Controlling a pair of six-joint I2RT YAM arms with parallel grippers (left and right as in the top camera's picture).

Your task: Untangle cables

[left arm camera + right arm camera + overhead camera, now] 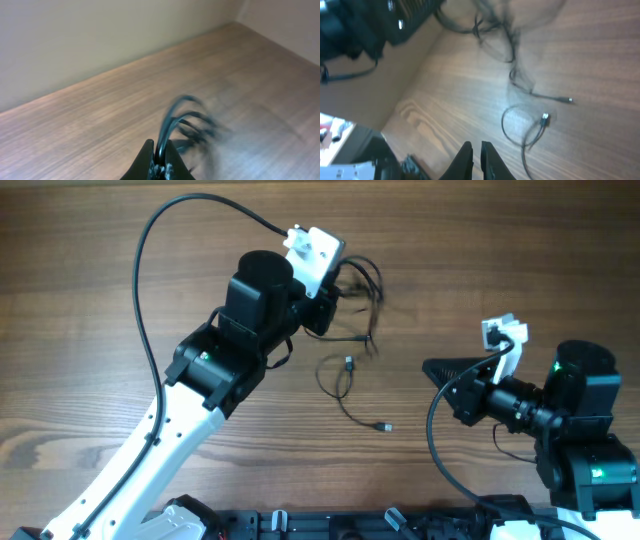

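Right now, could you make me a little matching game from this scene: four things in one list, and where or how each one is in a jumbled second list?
Things:
1 left jaws
2 right jaws
3 loose plug
4 table

States:
A shut, holding nothing
B brown wood grain
C lying flat on the wood
D clamped on the tangled wires

Pairs: 1-D, 2-A, 3-C, 4-B
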